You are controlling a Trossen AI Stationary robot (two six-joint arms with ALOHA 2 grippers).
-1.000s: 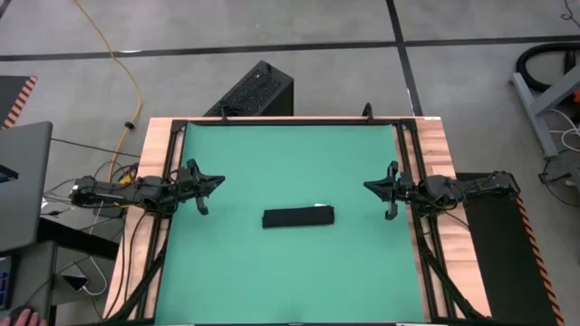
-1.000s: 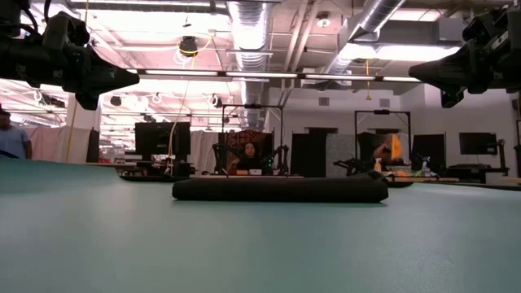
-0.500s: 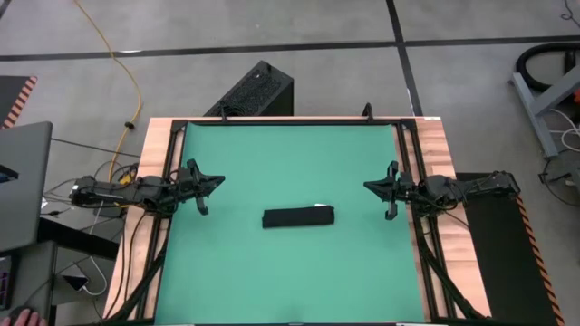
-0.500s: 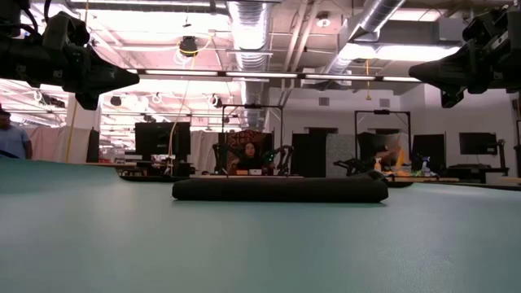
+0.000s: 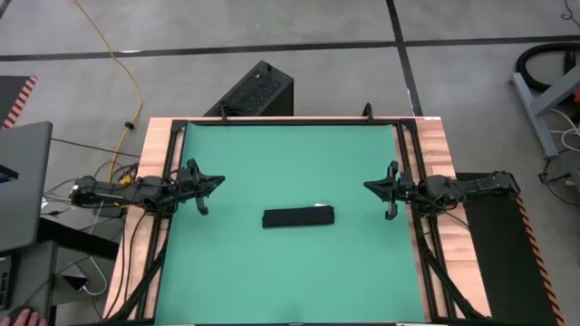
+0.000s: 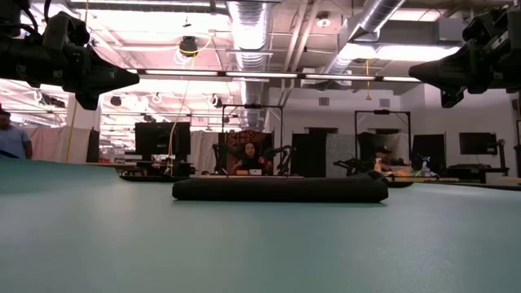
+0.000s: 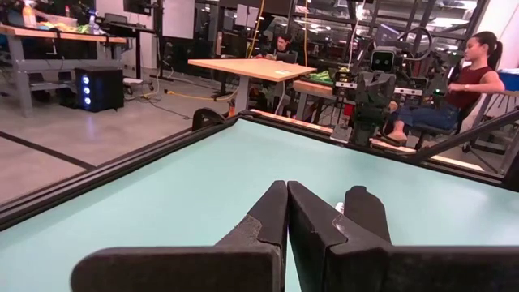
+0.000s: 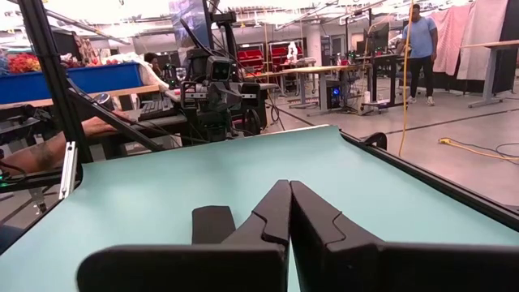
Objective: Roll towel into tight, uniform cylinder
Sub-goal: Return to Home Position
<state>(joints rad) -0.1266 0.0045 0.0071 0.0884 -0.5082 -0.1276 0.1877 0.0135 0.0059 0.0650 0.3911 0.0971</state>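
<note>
**Operator:** Where was the rolled black cloth towel (image 5: 298,217)?

**Technician:** It lay mid-way across the green table (image 5: 272,154), well apart from the left claw (image 7: 286,191) and right claw (image 8: 289,188), both pressed together. Unheld, its outer edge could spring loose.

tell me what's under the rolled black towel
The towel lies directly on the green mat; the patch beneath the roll is hidden. The left gripper and right gripper wait shut at the mat's sides.
</note>
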